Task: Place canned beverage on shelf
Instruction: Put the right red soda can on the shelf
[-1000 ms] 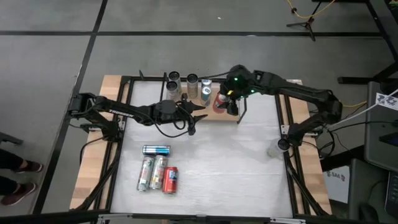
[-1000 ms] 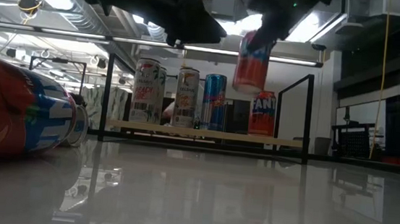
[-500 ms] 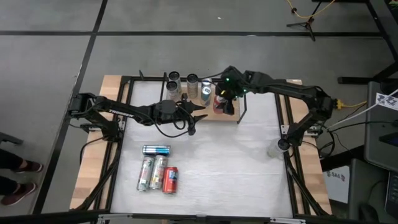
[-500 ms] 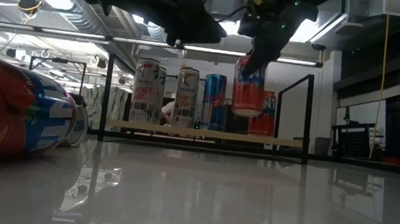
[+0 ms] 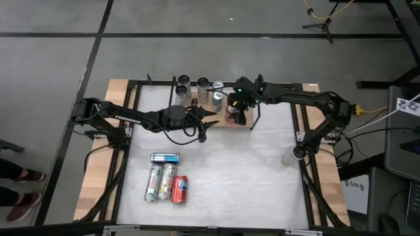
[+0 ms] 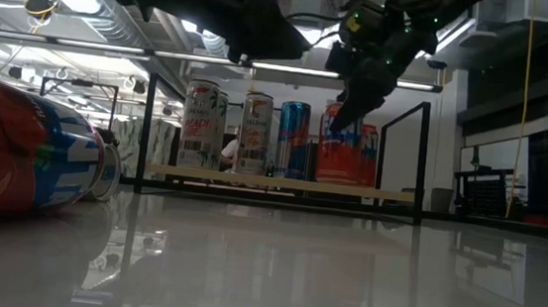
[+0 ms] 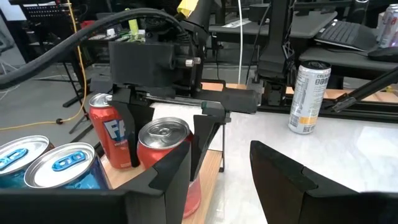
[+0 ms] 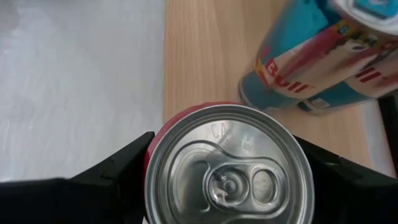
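Shelf (image 5: pixel 220 124): set at the table's (image 5: pixel 262 190) far edge; used as the landmark for all places below.
Red can (image 8: pixel 227 168): clamped from both sides by the right gripper's fingers; held upright, its base at or just above the shelf board, though contact cannot be told.
Right gripper (image 5: pixel 237 110): positioned over the shelf's right part, jaws spread to the can's width and closed against it.
Fanta can (image 7: pixel 111 127): stood on the shelf, just beside the red can, on the side away from the table's middle.
Blue can (image 8: pixel 323 68): stood on the shelf, close to the red can on its left.
Three pale cans (image 5: pixel 193 86): stood on the shelf's left part.
Left gripper (image 5: pixel 203 124): hung just in front of the shelf's left half, jaws partly apart, nothing between them.
Loose cans (image 5: pixel 166 178): four laid flat on the table, well in front of the shelf, towards the left.
Silver can (image 7: pixel 309 96): seen upright, well to the right of the shelf.
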Available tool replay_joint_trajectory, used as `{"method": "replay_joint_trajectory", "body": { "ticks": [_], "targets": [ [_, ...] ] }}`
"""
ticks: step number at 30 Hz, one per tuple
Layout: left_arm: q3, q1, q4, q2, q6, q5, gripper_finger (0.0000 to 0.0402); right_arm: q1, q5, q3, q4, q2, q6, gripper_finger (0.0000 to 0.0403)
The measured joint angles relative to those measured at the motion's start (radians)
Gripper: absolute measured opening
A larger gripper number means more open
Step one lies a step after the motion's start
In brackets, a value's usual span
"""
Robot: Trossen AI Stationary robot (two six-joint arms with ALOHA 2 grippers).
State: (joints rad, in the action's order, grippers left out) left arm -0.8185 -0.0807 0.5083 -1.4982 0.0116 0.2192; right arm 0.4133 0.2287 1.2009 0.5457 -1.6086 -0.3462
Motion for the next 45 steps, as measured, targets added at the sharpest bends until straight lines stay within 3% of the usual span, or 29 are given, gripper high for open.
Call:
{"method": "replay_joint_trajectory", "body": {
  "ticks": [6,17,45],
  "targets": [
    [0.000,0.000,0.000,0.000,0.000,0.000,0.0158,0.000,0.000,-0.004,0.007,0.001,0.000,0.0297],
    [0.000,0.000,0.000,0.000,0.000,0.000,0.0158,-0.001,-0.009,-0.005,0.005,0.001,0.000,0.0350],
    [0.000,0.000,0.000,0.000,0.000,0.000,0.0158,-0.001,-0.045,-0.006,0.013,0.001,-0.003,0.0354]
  ]
}}
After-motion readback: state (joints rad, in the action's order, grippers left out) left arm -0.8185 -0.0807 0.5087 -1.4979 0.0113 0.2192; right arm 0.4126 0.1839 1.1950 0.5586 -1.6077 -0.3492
